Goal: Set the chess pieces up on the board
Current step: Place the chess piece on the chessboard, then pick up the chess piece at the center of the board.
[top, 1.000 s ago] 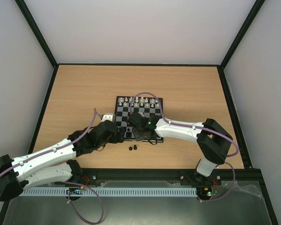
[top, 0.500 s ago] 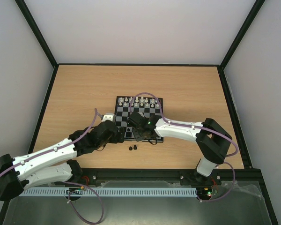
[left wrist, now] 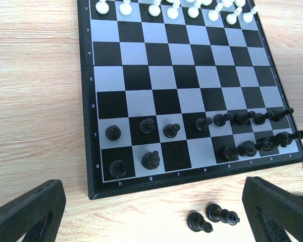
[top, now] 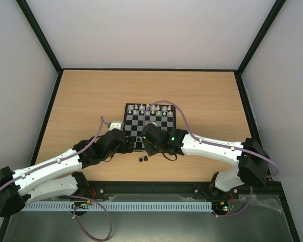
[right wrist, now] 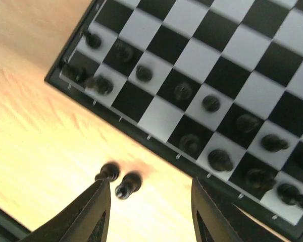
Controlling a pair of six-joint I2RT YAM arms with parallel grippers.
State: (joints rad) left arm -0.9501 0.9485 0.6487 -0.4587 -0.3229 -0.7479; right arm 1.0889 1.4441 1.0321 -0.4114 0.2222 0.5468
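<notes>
Reader: Claws first: what does each one hold?

Legend: Nothing. Right claw (right wrist: 150, 189) stands released, the gap between its fingers empty, aimed at the loose pair (right wrist: 118, 178) lying on the wood just beside the board (right wrist: 202, 60). Left claw (left wrist: 152, 186) is spread wide, likewise empty, facing the board's near edge.

Reader: Why does that pair lie outside?

Legend: Black chess pieces (left wrist: 148, 125) fill the two near ranks except for two adjoining back-rank squares. The pair probably belongs there, and the right claw looks placed to fetch it. White pieces (left wrist: 171, 7) line the far edge.

Reader: And the surroundings?

Legend: Surface (top: 91, 101) is pale, grained wood. Plain white walls (top: 141, 30) and a black frame (top: 38, 35) enclose it.
</notes>
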